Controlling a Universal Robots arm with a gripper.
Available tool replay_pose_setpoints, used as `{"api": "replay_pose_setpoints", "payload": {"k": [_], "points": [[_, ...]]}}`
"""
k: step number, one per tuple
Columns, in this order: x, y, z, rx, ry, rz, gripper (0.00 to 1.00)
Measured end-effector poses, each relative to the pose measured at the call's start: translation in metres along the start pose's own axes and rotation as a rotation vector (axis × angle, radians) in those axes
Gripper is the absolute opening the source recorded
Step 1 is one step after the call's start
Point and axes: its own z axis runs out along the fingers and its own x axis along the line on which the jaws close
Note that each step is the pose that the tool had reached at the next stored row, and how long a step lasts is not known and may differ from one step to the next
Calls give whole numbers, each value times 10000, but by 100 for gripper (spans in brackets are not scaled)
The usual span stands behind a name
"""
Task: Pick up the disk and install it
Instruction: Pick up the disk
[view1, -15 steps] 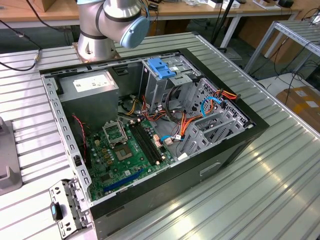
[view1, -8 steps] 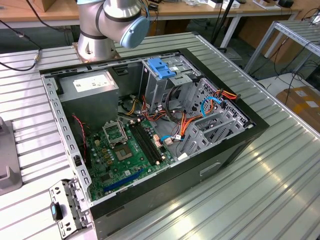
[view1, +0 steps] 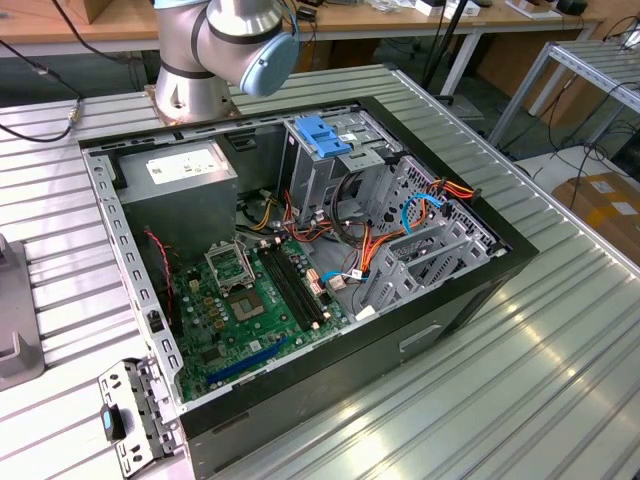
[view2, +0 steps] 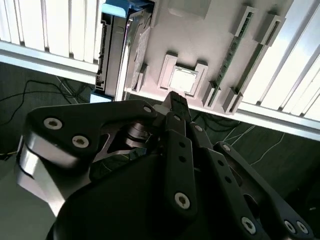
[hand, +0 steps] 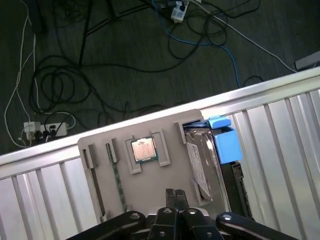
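Blue-edged disk (hand: 201, 159) half-hidden in tray (hand: 145, 187)

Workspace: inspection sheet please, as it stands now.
Surface: ribbed metal table carrying an open computer case.
Job's things: disk on edge at one end of a grey tray, not gripped.
Clutter: chip and memory stick in the tray.
Tool: shut, empty, pointed at the tray, apart from the disk.
Cables: orange wires inside the case; tangle of cords on the floor.
Surroundings: robot arm mounted on the table beside the case.
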Motion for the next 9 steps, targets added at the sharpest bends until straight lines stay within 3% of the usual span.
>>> {"api": "replay_pose_setpoints", "payload": {"k": [9], "points": [[0,0,1,-33,61,-1373,10]]}}
